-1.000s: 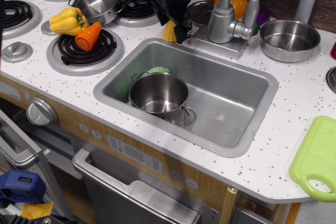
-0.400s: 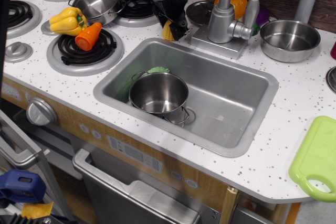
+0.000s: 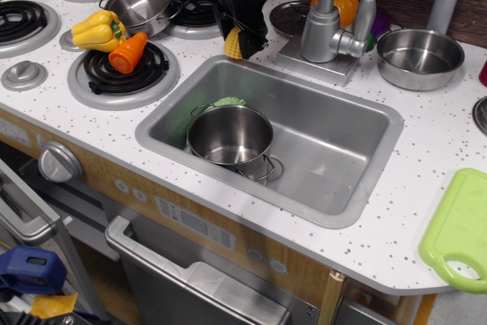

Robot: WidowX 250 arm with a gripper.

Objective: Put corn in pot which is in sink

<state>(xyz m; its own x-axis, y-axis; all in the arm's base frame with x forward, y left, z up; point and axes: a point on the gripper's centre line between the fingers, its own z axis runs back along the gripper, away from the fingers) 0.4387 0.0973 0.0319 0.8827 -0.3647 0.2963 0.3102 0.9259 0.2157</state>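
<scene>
**Observation.image: corn held at the sink's back edge, pot waiting below**

Observation.image shows the black gripper (image 3: pixel 240 42) at the rear rim of the sink (image 3: pixel 358 188), its jaws closed around the corn (image 3: pixel 233 43). The yellow cob pokes out on the left side of the fingers, tilted, with its lower end near the white countertop (image 3: pixel 426 180); whether it has cleared the surface is hard to tell from this angle.

The step in hand looks like the carry from counter to vessel. To do it well, the grip should stay firm, since the small bumpy cob appears pinched off-centre and could twist or slip. A short rise first would keep the cob from dragging on the sink's rim. Then the arm needs to travel toward the camera and slightly down, ending over the open mouth of the pot (image 3: pixel 230 136), and release only once the cob sits inside the rim line. The pot is deep and straight-sided, so a low drop should land cleanly; a high one might bounce off the steel.

Relative to the tool, the pot stands in the left half of the basin, well apart from the gripper, in front of and below it. A green cloth (image 3: pixel 227 102) lies just behind the pot, under the likely path. The tap (image 3: pixel 329 24) stands close to the gripper's right and should be avoided.
</scene>
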